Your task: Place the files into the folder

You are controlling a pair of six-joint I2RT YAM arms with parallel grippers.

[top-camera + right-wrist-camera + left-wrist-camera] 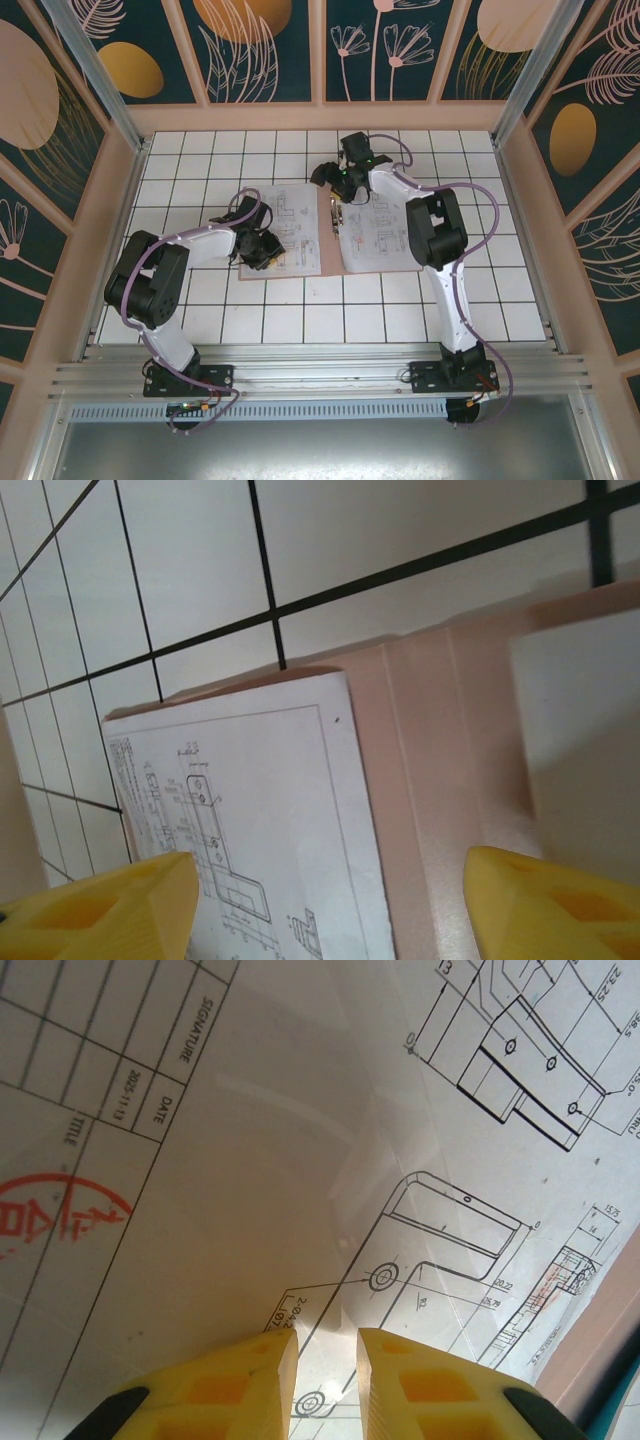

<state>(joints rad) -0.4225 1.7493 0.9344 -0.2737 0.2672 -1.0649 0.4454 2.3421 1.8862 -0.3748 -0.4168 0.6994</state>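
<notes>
While your left end effector (327, 1345), narrowed with grip unclear, sits at the files (300, 1160), your wide-open right end effector (330, 858) hovers over the folder (440, 760) at its spine's far end.

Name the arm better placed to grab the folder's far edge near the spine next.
Right, probably. The right hand hovers open over the far edge of the pinkish-brown card folder. The left hand sits low over the white printed sheet, fingers narrowly apart.
</notes>
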